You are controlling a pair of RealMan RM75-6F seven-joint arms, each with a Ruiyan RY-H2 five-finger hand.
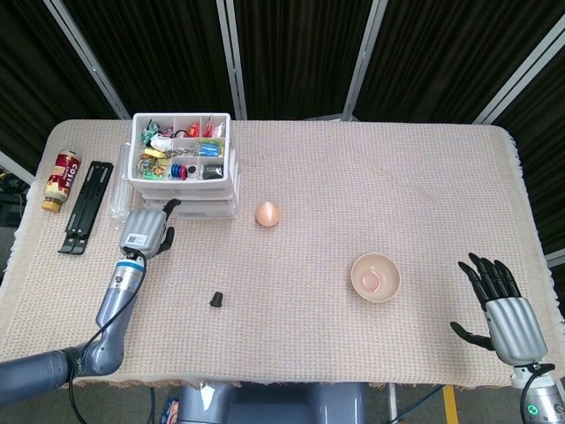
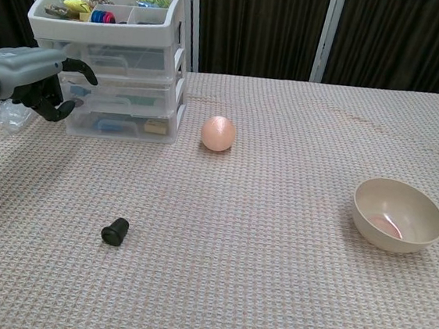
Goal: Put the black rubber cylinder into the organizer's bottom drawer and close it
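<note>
The black rubber cylinder (image 1: pixel 215 300) lies on its side on the woven table cover, also in the chest view (image 2: pixel 115 230). The white three-drawer organizer (image 1: pixel 183 200) stands at the back left, its bottom drawer (image 2: pixel 121 125) pushed in. My left hand (image 1: pixel 146 230) hovers at the organizer's front left corner, fingers loosely curved and apart, holding nothing; in the chest view this hand (image 2: pixel 35 85) has fingertips (image 2: pixel 72 103) right at the drawer fronts, and I cannot tell whether they touch. My right hand (image 1: pixel 501 307) rests open at the table's near right edge, far from everything.
An orange ball (image 1: pixel 267 213) sits right of the organizer. A beige bowl (image 1: pixel 375 276) with something pink inside stands mid-right. At the far left lie a red can (image 1: pixel 61 179), a black folded tool (image 1: pixel 86 206) and a clear plastic item (image 1: pixel 119 196).
</note>
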